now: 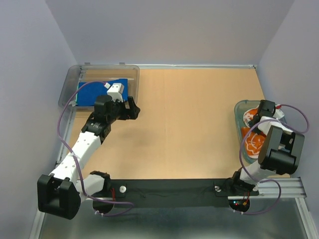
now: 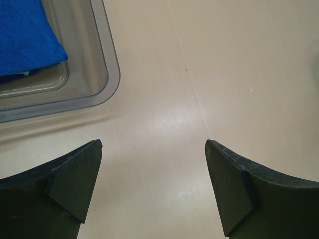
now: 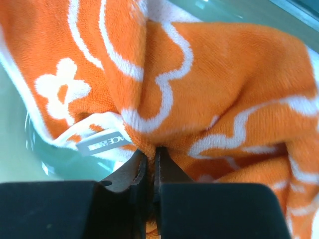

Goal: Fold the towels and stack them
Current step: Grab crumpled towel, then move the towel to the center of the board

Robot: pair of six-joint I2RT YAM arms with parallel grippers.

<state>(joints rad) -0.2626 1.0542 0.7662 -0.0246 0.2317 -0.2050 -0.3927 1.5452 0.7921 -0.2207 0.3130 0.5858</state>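
We judged the orange-flowered towel (image 3: 224,74) light, limp and quick to bunch, best pinched at a raised fold or an edge. The right pincer (image 3: 151,164) was clamped on 1 such fold between its tips, in the teal basket (image 3: 12,149); the left pincer (image 2: 152,164) gaped wide and empty, the blue towel (image 2: 25,40) ahead to its left in a grey bin (image 2: 107,64).

A small pale tag (image 3: 102,143) sewn to the edge of the orange-and-white towel (image 3: 224,84) carries the letters "ACE", the rest being unreadable.
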